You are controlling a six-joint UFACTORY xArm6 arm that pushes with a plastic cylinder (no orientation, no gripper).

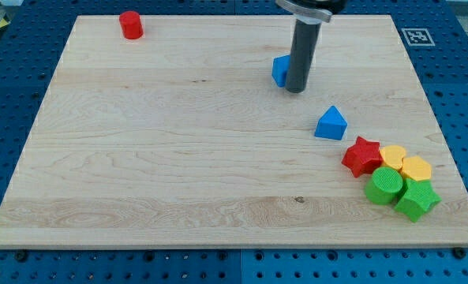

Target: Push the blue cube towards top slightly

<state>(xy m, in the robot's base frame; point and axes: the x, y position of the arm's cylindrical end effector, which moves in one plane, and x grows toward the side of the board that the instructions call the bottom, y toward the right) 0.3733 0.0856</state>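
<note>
The blue cube (pixel 280 70) sits on the wooden board (pixel 178 158) in the upper middle-right, partly hidden by my dark rod. My tip (pixel 296 89) rests on the board right beside the cube, at its right and slightly lower side, touching or nearly touching it. A blue triangular block (pixel 331 124) lies below and to the right of the tip, apart from it.
A red cylinder (pixel 131 24) stands near the top left. At the lower right a cluster holds a red star (pixel 362 156), two yellow blocks (pixel 406 162), a green cylinder (pixel 385 185) and a green star (pixel 417 199).
</note>
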